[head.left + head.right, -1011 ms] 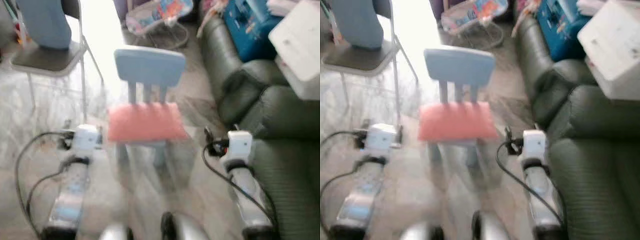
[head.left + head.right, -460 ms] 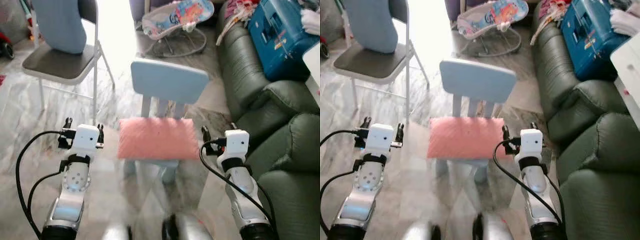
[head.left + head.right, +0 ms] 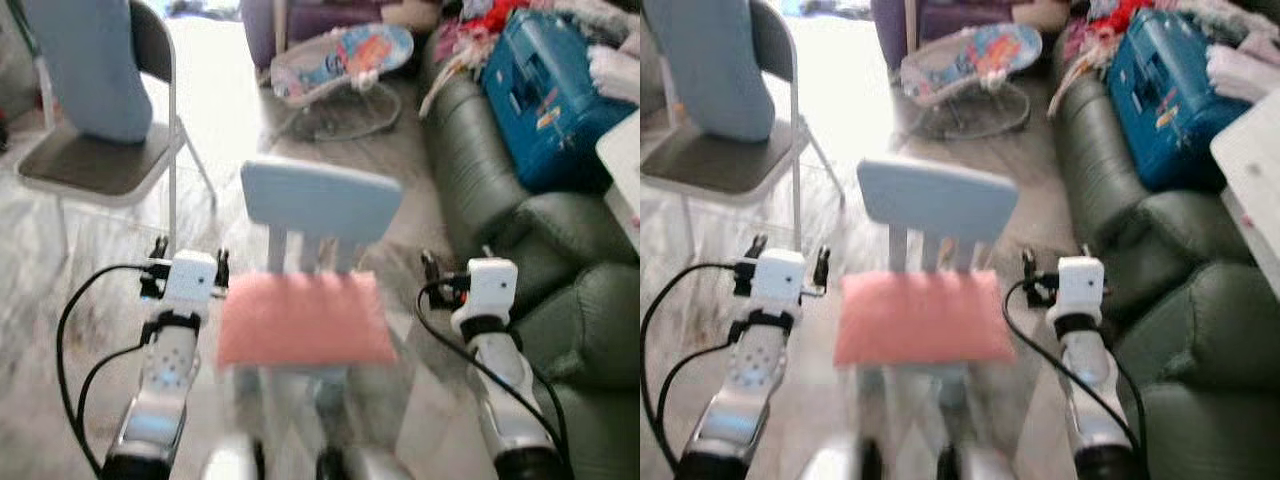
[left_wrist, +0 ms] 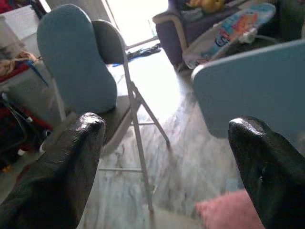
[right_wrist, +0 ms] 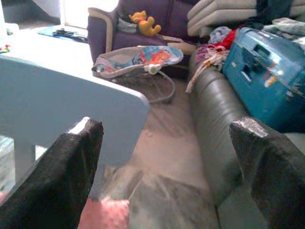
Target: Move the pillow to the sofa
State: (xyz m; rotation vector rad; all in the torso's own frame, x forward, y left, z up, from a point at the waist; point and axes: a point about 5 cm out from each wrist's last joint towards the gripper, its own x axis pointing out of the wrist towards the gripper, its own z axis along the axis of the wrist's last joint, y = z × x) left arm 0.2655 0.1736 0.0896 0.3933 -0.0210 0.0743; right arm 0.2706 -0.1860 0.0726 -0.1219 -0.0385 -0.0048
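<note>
A pink pillow [image 3: 305,318] lies flat on the seat of a small light-blue child's chair [image 3: 320,205] straight ahead. My left gripper [image 3: 190,255] hangs open just left of the pillow's far left corner. My right gripper [image 3: 458,262] is open to the pillow's right, a short gap away. Neither touches the pillow. The left wrist view catches a pillow corner [image 4: 228,214] between the spread fingers [image 4: 62,176]. A dark green sofa [image 3: 500,150] runs along the right side, also seen as the sofa arm [image 5: 214,119].
A grey folding chair [image 3: 95,165] with a blue cushion [image 3: 85,60] leaning on its back stands at far left. A baby bouncer [image 3: 340,60] sits on the floor behind. A blue case [image 3: 550,90] and clothes lie on the sofa's far end.
The view has shifted and blurred as I moved closer. Both grippers now reach further forward along the pillow's sides. The pillow stays on the chair.
</note>
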